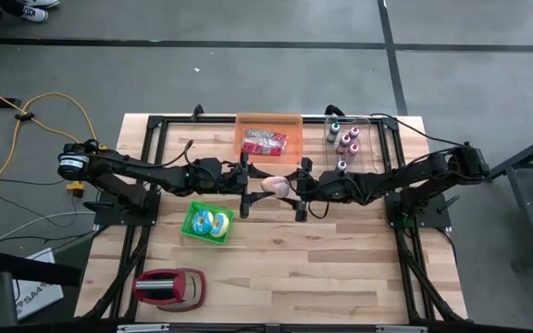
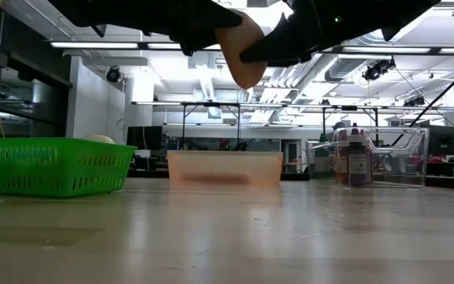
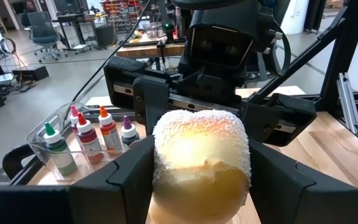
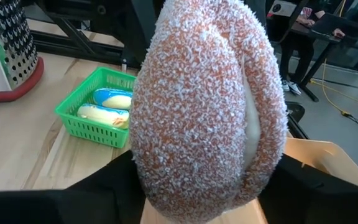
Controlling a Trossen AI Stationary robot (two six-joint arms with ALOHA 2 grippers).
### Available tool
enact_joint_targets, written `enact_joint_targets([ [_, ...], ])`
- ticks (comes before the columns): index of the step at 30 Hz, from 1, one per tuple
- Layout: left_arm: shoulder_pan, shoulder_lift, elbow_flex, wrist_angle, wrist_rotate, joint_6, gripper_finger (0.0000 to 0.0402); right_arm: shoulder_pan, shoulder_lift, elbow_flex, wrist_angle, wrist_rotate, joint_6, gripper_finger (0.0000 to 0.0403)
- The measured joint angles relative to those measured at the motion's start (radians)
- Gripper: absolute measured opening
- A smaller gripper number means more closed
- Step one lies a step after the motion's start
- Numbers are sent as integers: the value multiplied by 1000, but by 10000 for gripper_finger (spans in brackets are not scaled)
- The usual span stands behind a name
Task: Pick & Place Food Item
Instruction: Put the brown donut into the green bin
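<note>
Sugar-coated pastry (image 4: 207, 106), held mid-air above table (image 1: 340, 268) centre, clamped in left gripper (image 1: 248, 188), right gripper (image 1: 301, 190) opening at its other side. No legible labels on dropper bottles (image 3: 89, 140).

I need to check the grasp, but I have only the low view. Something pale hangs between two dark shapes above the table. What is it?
Observer: A sugar-coated pastry, with the left gripper closed on it and the right gripper against its other side.
Operator: Where over the table?
Observer: Mid-table, close to the orange tray, by the high view.
Operator: What is in the green basket?
Observer: Two pale food items with blue on them.
</note>
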Motion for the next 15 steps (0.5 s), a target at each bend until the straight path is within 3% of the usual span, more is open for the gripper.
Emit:
enact_joint_targets([
  [9,0,0,0,6,-2,-16,208,0,0,1,-50,7,56,322],
  [15,0,0,0,3,-2,-24,208,-1,0,1,-159,13,120,354],
])
